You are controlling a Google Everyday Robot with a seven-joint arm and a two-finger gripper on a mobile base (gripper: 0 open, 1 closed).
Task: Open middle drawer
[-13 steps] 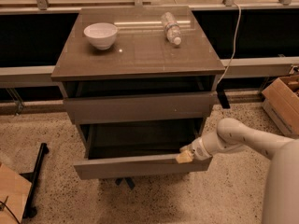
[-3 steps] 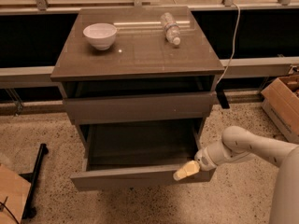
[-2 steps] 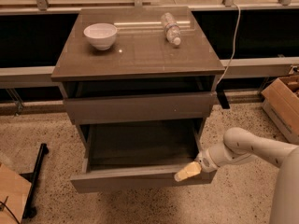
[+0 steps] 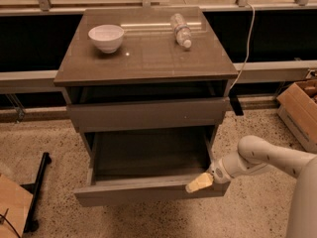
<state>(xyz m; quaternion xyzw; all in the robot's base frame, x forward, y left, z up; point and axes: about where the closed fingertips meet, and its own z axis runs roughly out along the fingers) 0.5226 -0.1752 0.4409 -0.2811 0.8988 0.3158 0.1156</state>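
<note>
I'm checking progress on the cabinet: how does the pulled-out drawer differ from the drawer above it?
The middle drawer is pulled far out, with its dark inside open to view; the upper drawer sits almost fully in, just under the tabletop. The hand is at the right end of the middle drawer's front edge; nothing touches the upper drawer. Both have plain grey-brown fronts without handles.
</note>
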